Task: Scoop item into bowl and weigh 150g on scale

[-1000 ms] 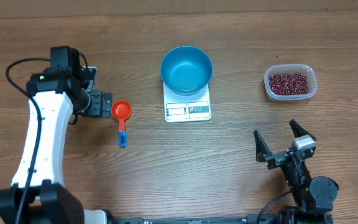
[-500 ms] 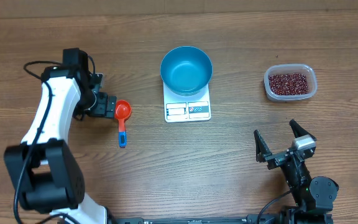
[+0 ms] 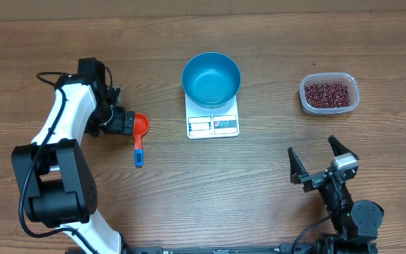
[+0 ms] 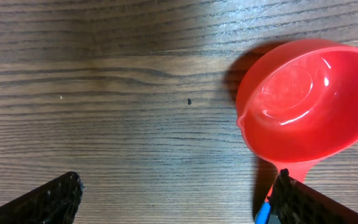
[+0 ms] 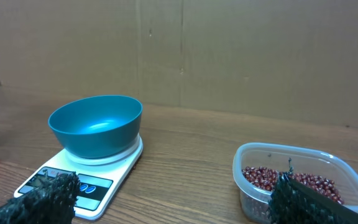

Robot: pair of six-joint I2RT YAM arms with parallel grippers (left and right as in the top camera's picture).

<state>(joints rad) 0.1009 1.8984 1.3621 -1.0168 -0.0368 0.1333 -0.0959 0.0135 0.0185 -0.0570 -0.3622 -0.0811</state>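
The light blue bowl (image 3: 211,79) stands empty on the white scale (image 3: 213,124) at table centre. The item, dark red beans (image 3: 325,94), fills a clear plastic tub (image 3: 349,106) at the right. A red scoop (image 3: 140,126) with a blue handle lies left of the scale. My left gripper (image 3: 122,121) hangs open, low over the scoop's left side. In the left wrist view the scoop cup (image 4: 309,99) lies at the right, and its neck runs under the right finger (image 4: 303,202). My right gripper (image 3: 323,161) is open near the front edge, holding nothing and facing the bowl (image 5: 95,124) and tub (image 5: 303,180).
Bare wood lies between the scale (image 5: 104,171) and the tub. A cardboard wall (image 5: 229,56) backs the table. The left arm's white link (image 3: 65,120) and its cable stretch across the left side of the table.
The left arm has swung right and its gripper has closed in on the red scoop, still open. The right arm, bowl, scale and tub have not moved.
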